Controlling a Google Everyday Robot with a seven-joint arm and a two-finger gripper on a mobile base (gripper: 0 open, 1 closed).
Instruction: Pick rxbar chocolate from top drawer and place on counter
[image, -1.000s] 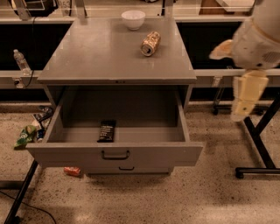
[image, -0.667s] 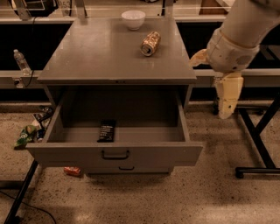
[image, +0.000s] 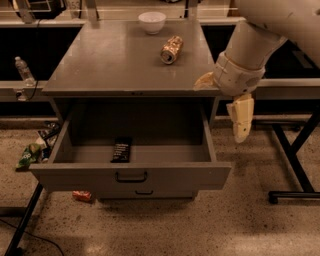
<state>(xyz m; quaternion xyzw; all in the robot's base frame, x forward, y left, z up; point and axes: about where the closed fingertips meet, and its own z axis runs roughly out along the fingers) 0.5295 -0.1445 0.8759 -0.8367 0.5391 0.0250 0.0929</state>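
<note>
Camera view looks down on a grey cabinet whose top drawer (image: 75, 175) is pulled fully out toward the viewer. The rxbar chocolate (image: 121, 149) lies flat on the drawer floor, left of centre and close to the front panel, its long side running front to back. It is just behind the small black handle (image: 131, 176) and nothing is touching it. The rest of the drawer floor is bare grey metal.

The tool (image: 218, 112) sits at the right front corner of the table (image: 110, 60), outside the drawer and well apart from the bar. Its two pale fingers are spread wide and hold nothing. One finger points left at the table's corner edge, though whether it touches the edge cannot be told. The other finger (image: 241, 117) hangs down beside the cabinet's right side, to the right of the drawer's right wall. The thick white arm (image: 260, 35) comes in from the upper right.

On the table a white bowl (image: 151, 22) stands near the back edge. A crushed gold can (image: 171, 49) lies on its side in front of the bowl and a little to the right.

A water bottle (image: 23, 71) stands on a ledge to the left. On the floor, a green wrapper (image: 29, 155) lies by the drawer's left side and a small red packet (image: 82, 195) lies under its front left.
</note>
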